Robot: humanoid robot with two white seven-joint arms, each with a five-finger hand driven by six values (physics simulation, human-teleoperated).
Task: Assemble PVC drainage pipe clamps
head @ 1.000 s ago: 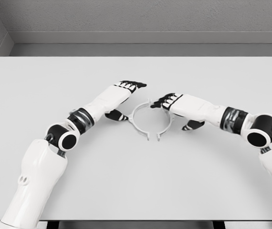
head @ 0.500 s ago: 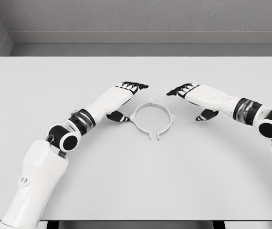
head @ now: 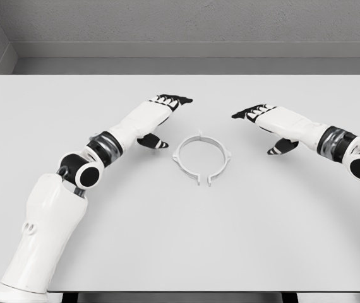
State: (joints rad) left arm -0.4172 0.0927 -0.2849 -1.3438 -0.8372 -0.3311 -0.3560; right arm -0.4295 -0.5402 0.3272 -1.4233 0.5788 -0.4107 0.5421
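Clamp ring (head: pixel 200 157) on table (head: pixel 180 240) — both hands (head: pixel 158 112) (head: pixel 270 119) apart, fingers relaxed.

one clamp ring (head: pixel 201 158), one table (head: pixel 180 240), two hands.

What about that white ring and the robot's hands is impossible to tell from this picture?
- Head view: whether the pipe clamp halves are locked together at the far side, opposite the open gap; the seams are too small to see.
- Head view: the left hand palm faces the table, so its underside is hidden.
- Head view: the right hand likewise; the right arm's upper part is cut off by the picture's right edge.
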